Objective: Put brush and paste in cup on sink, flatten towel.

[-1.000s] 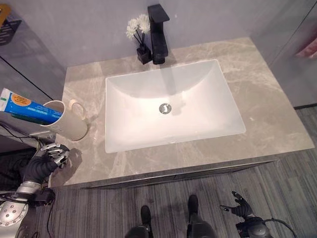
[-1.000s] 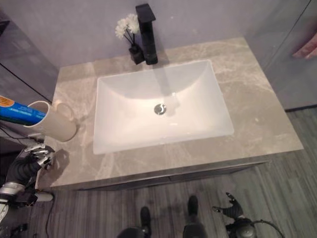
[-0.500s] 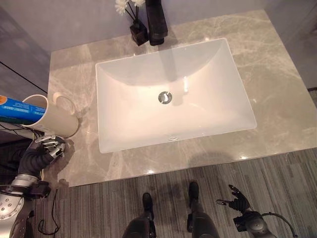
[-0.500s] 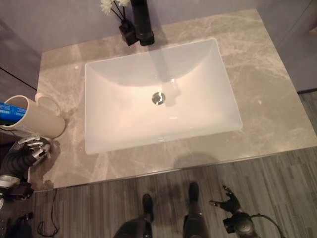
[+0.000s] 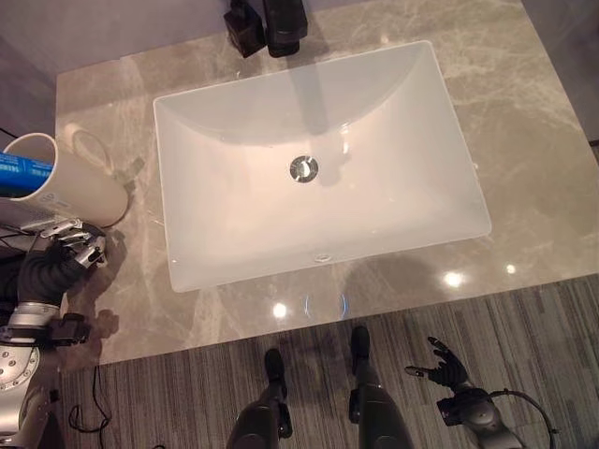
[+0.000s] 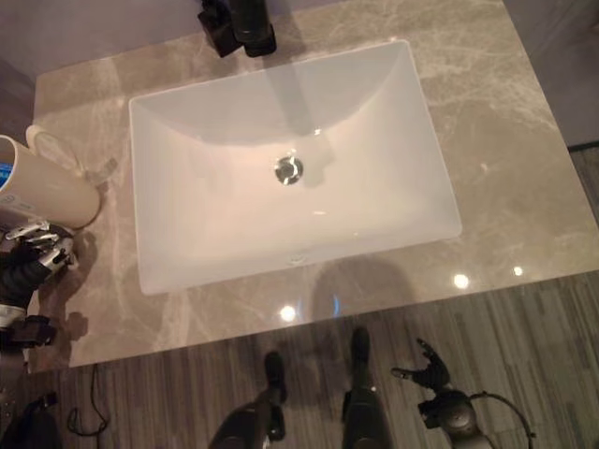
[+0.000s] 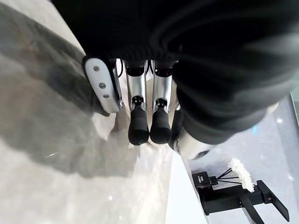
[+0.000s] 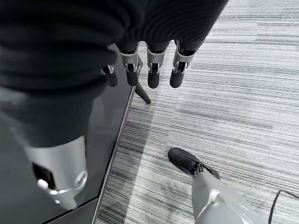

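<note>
Now the grey marble counter [image 5: 524, 159] with its white basin [image 5: 318, 159] lies ahead of the left hand [image 5: 67, 245], whose relaxed fingers hold nothing. Just beyond them the cream cup [image 5: 70, 182] holds the blue paste [image 5: 21, 173]; the black faucet [image 5: 284, 23] stands far behind. Since before, the camera and the left hand shifted. The right hand [image 5: 442, 363] hangs loose above striped floor [image 5: 562, 346].

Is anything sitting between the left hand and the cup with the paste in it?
Nothing visible. The left hand hovers over the counter just in front of the cup, fingers relaxed, with bare marble between them. The paste already sticks out of the cup.
</note>
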You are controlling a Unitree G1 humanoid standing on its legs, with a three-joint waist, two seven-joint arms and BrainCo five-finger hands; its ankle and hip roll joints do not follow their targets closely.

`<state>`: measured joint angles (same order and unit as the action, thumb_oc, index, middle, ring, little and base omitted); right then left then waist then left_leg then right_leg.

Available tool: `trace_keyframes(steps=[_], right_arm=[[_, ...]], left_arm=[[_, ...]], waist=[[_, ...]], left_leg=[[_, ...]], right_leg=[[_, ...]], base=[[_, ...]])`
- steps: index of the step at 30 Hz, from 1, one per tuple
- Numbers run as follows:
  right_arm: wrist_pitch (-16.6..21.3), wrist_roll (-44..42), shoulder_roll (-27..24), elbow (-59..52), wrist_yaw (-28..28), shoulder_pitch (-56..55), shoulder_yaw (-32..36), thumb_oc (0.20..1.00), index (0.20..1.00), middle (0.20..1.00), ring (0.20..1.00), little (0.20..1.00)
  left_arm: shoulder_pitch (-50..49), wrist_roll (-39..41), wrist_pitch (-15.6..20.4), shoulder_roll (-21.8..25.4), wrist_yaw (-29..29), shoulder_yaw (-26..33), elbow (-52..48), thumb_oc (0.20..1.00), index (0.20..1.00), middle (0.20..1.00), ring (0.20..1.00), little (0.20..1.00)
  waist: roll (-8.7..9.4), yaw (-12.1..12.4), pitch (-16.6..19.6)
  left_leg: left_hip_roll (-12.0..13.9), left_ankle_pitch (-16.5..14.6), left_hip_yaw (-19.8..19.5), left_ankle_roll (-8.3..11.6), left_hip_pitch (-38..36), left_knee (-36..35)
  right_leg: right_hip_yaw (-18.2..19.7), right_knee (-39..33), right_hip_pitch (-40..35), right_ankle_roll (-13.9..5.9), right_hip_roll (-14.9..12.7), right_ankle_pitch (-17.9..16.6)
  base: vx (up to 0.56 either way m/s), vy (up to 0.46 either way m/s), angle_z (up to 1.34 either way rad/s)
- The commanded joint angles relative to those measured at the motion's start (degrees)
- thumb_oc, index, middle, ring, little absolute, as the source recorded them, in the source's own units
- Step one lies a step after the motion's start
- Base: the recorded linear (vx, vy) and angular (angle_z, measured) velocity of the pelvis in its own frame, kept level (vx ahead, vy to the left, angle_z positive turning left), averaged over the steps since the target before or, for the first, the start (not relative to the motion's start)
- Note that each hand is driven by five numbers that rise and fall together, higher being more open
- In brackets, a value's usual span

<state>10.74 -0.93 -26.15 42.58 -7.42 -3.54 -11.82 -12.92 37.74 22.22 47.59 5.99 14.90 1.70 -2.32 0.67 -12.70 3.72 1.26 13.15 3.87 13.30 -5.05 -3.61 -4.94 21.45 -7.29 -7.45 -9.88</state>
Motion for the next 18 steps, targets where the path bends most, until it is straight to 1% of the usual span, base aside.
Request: trace_keyframes(steps=[1,13,18], right_arm=[[1.8,0.4,-1.8,-1.0,-0.9,2.4,-2.1,1.000,1.000,1.000,1.000,1.000],[1.6,0.8,-2.4,-2.2,-1.5,3.4,-2.9,1.000,1.000,1.000,1.000,1.000],[1.6,0.8,-2.3,-1.8,-1.6,3.6,-3.2,1.000,1.000,1.000,1.000,1.000]], left_arm=[[1.3,-1.5,-1.2,2.8,-0.5,-3.3,5.4,0.200,0.200,0.200,0.200,0.200],[5.7,-3.4,-1.0,3.1,-3.3,-3.8,8.3,0.200,0.200,0.200,0.200,0.200],[8.7,-4.2,-0.7,4.2,-4.9,-3.4,10.2,0.200,0.200,0.200,0.200,0.200]], waist=[[1.29,-1.3,-0.9],[1.42,-1.8,-1.2],[1.52,-2.1,-1.1]], left_leg=[[-3.9,2.5,-0.5,-2.38,2.7,1.4],[-3.7,2.8,-0.4,-2.08,3.6,0.8],[-3.6,2.7,-0.2,-1.97,4.0,0.7]], right_leg=[[1.9,-0.1,-4.2,-2.72,-1.3,0.4],[2.2,-0.1,-2.7,-2.69,-0.9,0.4],[2.6,-0.1,-2.2,-2.76,-0.7,0.3]], base=[[0.00,0.000,0.00],[0.00,0.000,0.00],[0.00,0.000,0.00]])
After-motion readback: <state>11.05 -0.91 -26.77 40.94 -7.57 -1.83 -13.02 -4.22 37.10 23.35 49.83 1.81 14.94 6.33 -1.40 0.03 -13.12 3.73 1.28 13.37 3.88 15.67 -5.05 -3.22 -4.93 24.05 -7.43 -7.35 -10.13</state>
